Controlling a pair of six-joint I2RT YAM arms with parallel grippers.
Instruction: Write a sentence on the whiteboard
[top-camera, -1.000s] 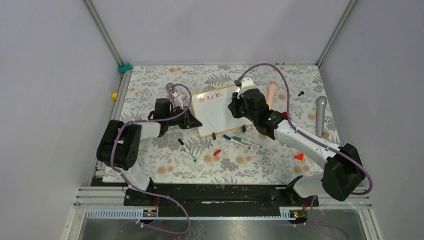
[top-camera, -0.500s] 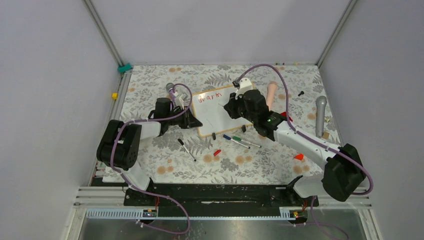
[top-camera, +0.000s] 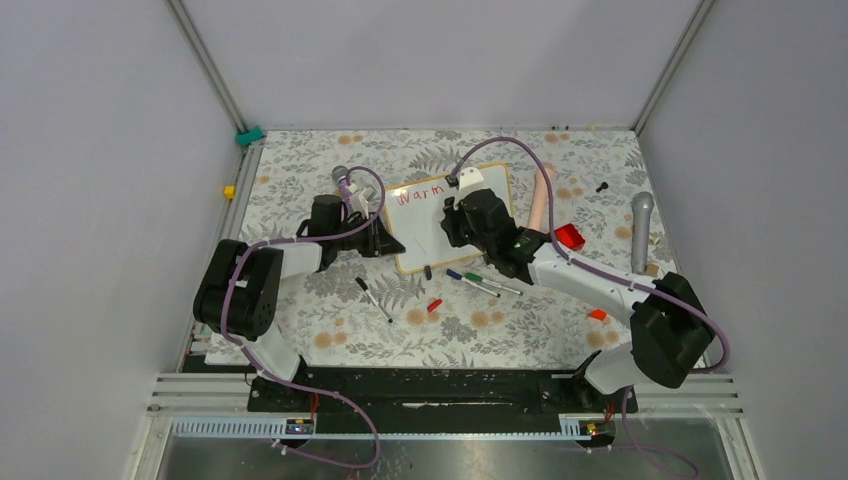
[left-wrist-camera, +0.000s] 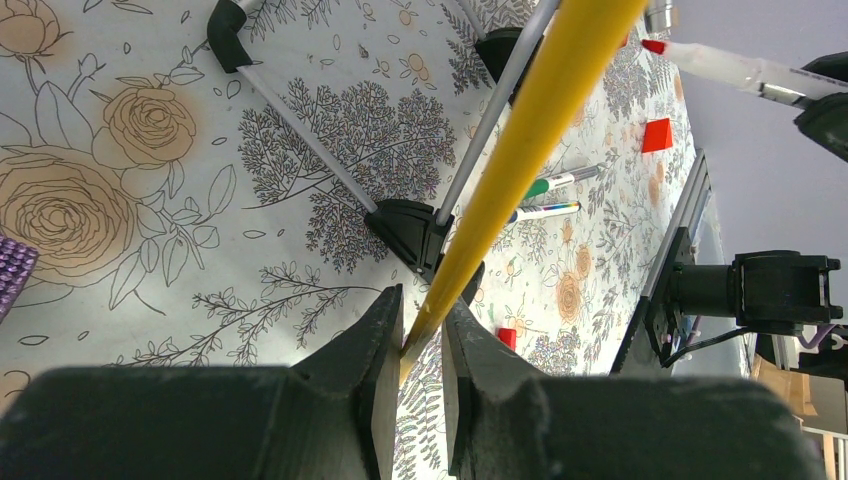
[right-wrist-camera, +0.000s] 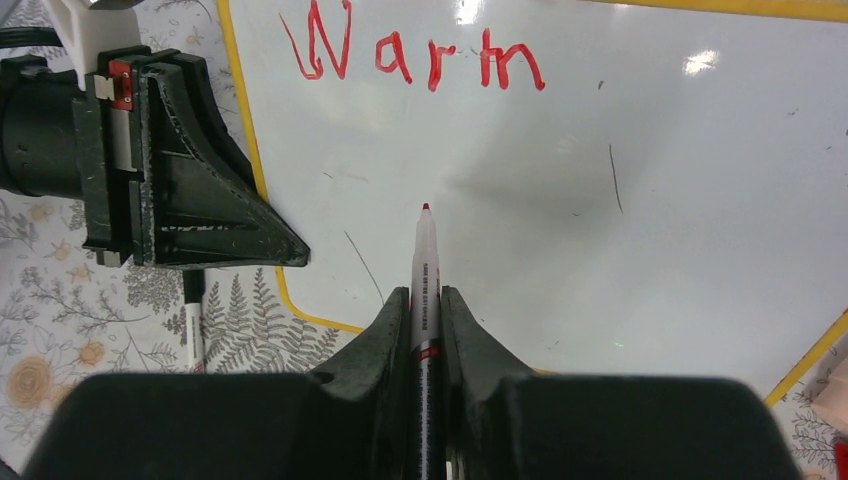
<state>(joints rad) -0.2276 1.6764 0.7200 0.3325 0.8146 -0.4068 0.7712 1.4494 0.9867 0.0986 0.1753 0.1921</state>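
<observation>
Small glossy white whiteboard (top-camera: 418, 235) with a yellowish wood frame sits mid-way across the floral-print worktop (top-camera: 500, 330), toward the far side, long axis roughly left-right and slightly skewed. The red handwritten sentence (right-wrist-camera: 410, 55) reads only "Warm", along the board's top-left; the rest is blank. Left tool (left-wrist-camera: 422, 322) is nearly closed, pinching the board's left frame edge. Right tool (right-wrist-camera: 425, 300) is fully clamped on a red-tipped white marker (right-wrist-camera: 424, 250) that points up-board at the writing, its tip over blank surface just below "Warm". Can't tell if the tip touches. Right arm writes; my read: second line starts about there.
</observation>
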